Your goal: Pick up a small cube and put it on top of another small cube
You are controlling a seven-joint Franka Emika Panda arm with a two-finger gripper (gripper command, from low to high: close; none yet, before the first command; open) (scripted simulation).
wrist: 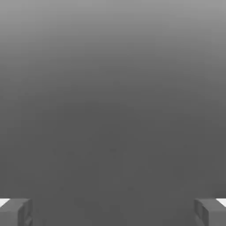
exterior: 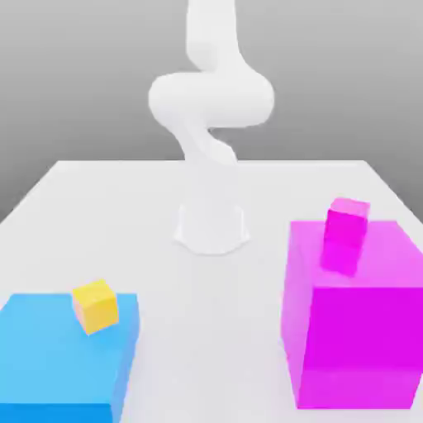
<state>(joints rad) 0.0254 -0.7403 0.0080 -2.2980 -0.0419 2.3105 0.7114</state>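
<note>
In the exterior view, can see the small pink cube (exterior: 347, 221) on top of the large magenta block (exterior: 363, 339), at the exterior view's right, near the far edge of its upper face. Can see also the small yellow cube (exterior: 97, 307) on the flat blue block (exterior: 58, 355), at the exterior view's left, close to the far edge and set at an angle to it. Between these two blocks, see bare white table (exterior: 211, 330), and behind, the base of the white arm (exterior: 211, 99), well apart from both cubes. In the hand view, find the gripper (wrist: 113, 212) with its two fingers (wrist: 13, 214) standing wide apart from each other, before a plain grey background (wrist: 113, 110).
</note>
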